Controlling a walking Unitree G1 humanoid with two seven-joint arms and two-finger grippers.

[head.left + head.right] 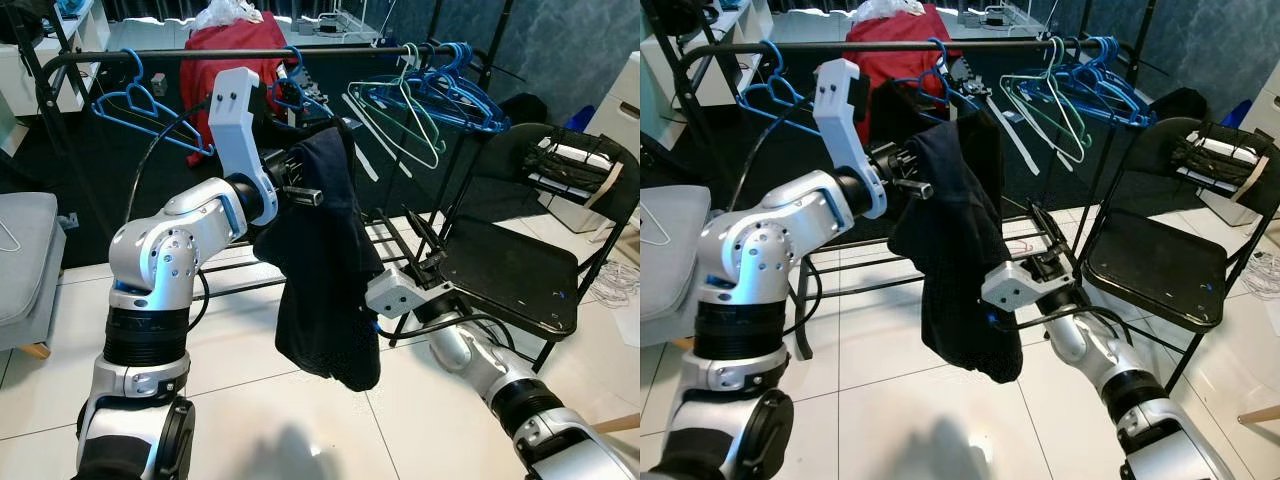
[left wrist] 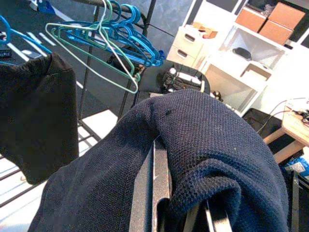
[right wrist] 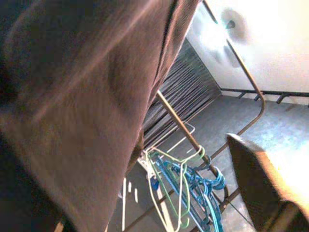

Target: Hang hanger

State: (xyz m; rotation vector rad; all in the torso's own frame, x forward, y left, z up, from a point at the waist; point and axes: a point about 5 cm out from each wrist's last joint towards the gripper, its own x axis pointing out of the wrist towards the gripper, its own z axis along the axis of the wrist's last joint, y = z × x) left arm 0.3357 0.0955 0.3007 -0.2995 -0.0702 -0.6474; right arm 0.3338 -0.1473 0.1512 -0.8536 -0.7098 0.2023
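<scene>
Garment [image 1: 325, 260]: a dark navy cloth hangs in the middle of the head frame, from just under the rail down to the lower centre.
Hanger [image 1: 292, 92]: a blue hook sits on the rail just above the garment; whether the garment hangs from it I cannot tell.
Rail [image 1: 180, 53]: a black bar across the top of the frame; one blue hanger [image 1: 140, 105] at upper left, a bunch of blue and green hangers [image 1: 430, 100] at upper right.
Left claw [image 1: 312, 195]: raised at centre, against the upper part of the garment; in the wrist view the cloth lies over its fingers [image 2: 159, 193], so spread or pressed together I cannot tell.
Right claw [image 1: 1055, 262]: at mid-height, right of centre, just beside the garment's right side; its fingers are not clear, state I cannot tell.
Chair [image 1: 510, 270]: black folding chair at the right, on the white tile floor [image 1: 250, 400].
Red cloth [image 1: 225, 50]: behind the rail, top centre.
</scene>
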